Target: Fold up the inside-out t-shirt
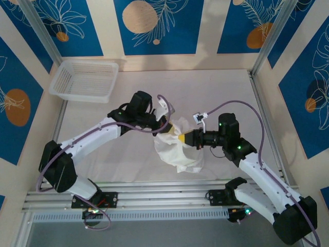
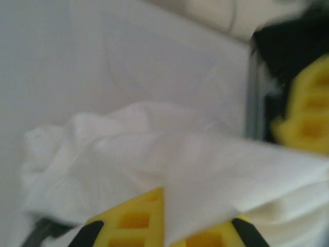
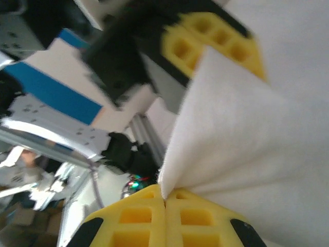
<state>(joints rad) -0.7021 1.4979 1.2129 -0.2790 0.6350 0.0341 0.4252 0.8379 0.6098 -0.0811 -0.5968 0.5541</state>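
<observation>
Top external view: t-shirt (image 1: 177, 149) hangs as a crumpled bunch between the two claws, its lower folds apparently resting on the table (image 1: 226, 92) near the middle, toward the near edge.
Left claw (image 1: 163, 127): closed on an upper fold; the left wrist view shows cloth pinched between its yellow fingers (image 2: 131, 218).
Right claw (image 3: 165, 201): clamped tight on a pointed fold, just beside the other claw.
Step in hand: judged to be spreading the bunch before any fold.
Technique: regrip with one claw at a time, right first, keeping the other pinch firm, so the cloth opens flat without slipping.
Basket (image 1: 85, 80): far left corner, well apart.
</observation>
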